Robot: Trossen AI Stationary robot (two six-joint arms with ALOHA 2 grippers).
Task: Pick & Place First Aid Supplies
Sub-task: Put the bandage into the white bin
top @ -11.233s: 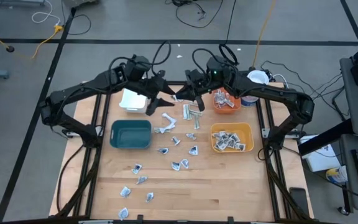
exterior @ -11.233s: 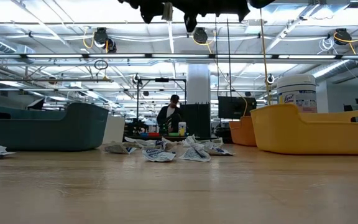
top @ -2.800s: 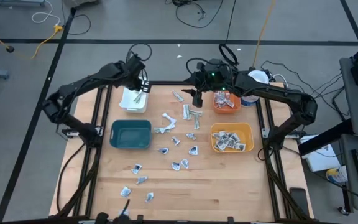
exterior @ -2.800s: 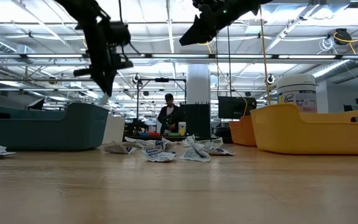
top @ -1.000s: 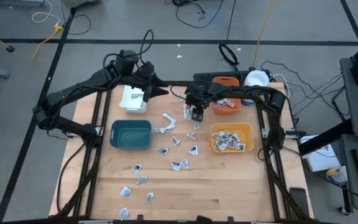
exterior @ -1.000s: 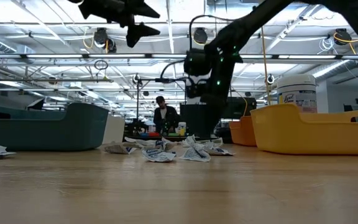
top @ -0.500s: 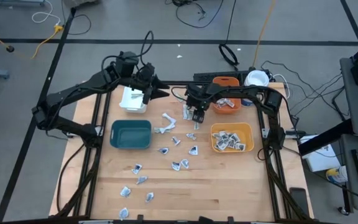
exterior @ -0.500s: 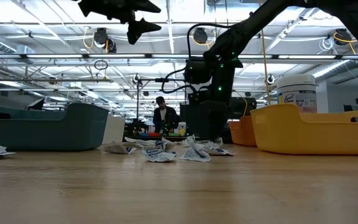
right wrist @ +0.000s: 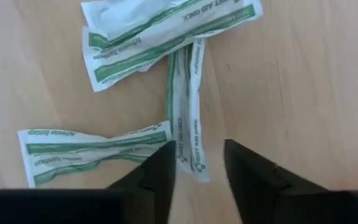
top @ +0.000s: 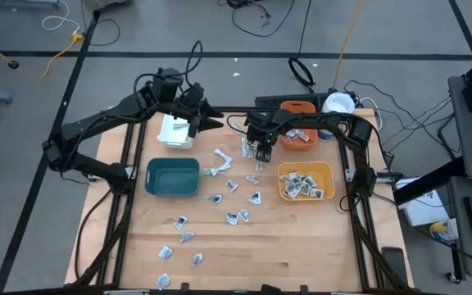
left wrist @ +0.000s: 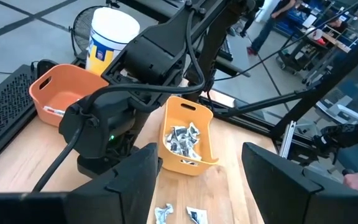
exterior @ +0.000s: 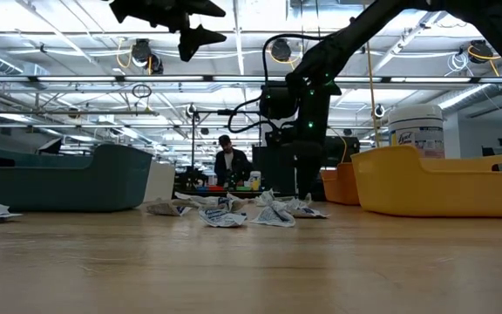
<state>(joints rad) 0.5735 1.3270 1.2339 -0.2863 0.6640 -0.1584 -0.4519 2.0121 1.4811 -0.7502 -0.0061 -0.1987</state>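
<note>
Wrapped strip (right wrist: 188,112) lengthwise between right hand's (right wrist: 199,163) spread fingers, left hand (top: 207,120) spread

Narrow wrapped strips (right wrist: 166,46), white with green print, lie flat on the wood: 1 (right wrist: 188,112) runs lengthwise into the gap between the right jaws, 2 crossed beyond its far end, 1 (right wrist: 92,149) just beside a finger.
</note>
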